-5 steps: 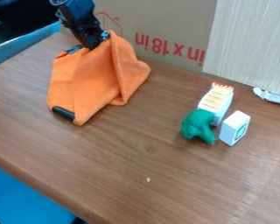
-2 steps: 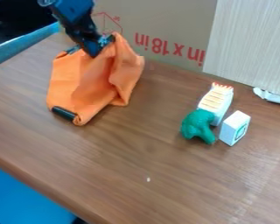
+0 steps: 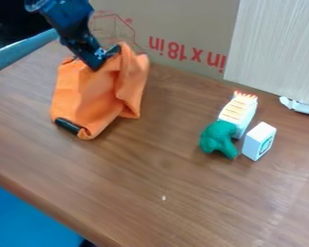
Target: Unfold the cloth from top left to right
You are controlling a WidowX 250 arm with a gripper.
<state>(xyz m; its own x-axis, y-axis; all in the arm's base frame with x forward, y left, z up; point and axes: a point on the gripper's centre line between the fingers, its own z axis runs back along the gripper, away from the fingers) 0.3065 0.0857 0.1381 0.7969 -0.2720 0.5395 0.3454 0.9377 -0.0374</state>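
Observation:
At the upper left of the table, my black gripper [image 3: 103, 58] hangs at the top edge of the orange cloth [image 3: 96, 99], touching it. The cloth is bunched, its upper right part raised in steep folds near the fingers and its lower left lying flatter. A black patch shows on its lower left corner. Folds and the arm's angle hide how the fingers stand around the fabric.
A green broccoli toy [image 3: 218, 139], a white block with an orange-striped face [image 3: 238, 112] and a smaller white block [image 3: 259, 141] stand together at the right. Behind the table are a cardboard box [image 3: 176, 29] and a pale panel [image 3: 276, 48].
The gripper has shifted slightly left and up, tilting more. The cloth's raised right side has drawn in to the left, and its folds have narrowed.

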